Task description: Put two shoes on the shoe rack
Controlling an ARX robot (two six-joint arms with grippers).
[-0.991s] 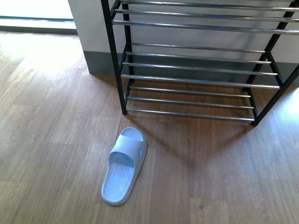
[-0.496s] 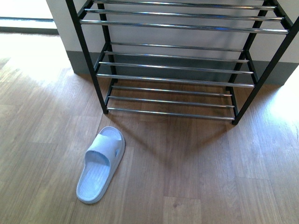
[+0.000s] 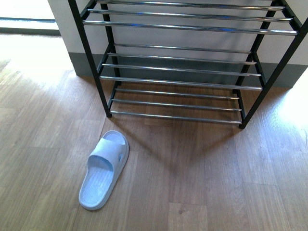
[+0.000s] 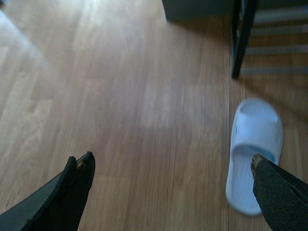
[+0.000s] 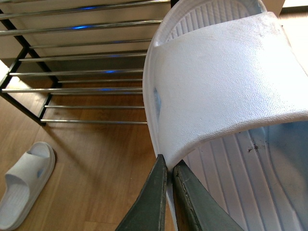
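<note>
**One slide held, one on the floor**

Only the right wrist view shows the right gripper pinching the edge of a pale blue sandal. The front view shows the other sandal on the floor near the shoe rack. Its toe points toward the rack, its long axis slightly slanted. The left gripper hangs spread wide.

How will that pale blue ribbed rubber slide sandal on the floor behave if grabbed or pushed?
The pale blue ribbed rubber slide sandal looks moulded and thick, so probably light and slightly bendy. Flat on its sole, it should slide on the wood floor, not tip.
</note>
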